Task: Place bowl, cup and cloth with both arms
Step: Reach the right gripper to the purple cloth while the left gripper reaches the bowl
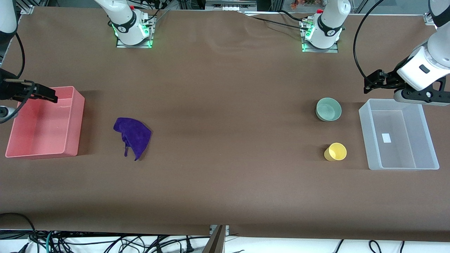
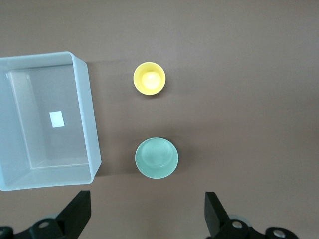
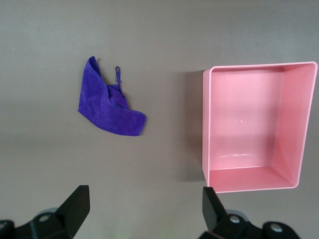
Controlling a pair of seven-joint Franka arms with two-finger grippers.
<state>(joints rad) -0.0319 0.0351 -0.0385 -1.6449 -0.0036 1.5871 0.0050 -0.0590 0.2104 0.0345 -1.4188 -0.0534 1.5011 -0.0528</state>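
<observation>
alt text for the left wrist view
Looking down on a brown table: a mint-green bowl and a yellow cup stand apart beside an empty clear bin. The left hand hangs open above them, holding nothing.

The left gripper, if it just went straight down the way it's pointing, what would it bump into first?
Probably the bare brown table. The left gripper, open, points down with the bowl just ahead of its fingers and the clear bin off to one side. Depth is hard to judge.

Soft purple cloth [image 1: 133,137], smooth cup [image 1: 335,151]
</observation>
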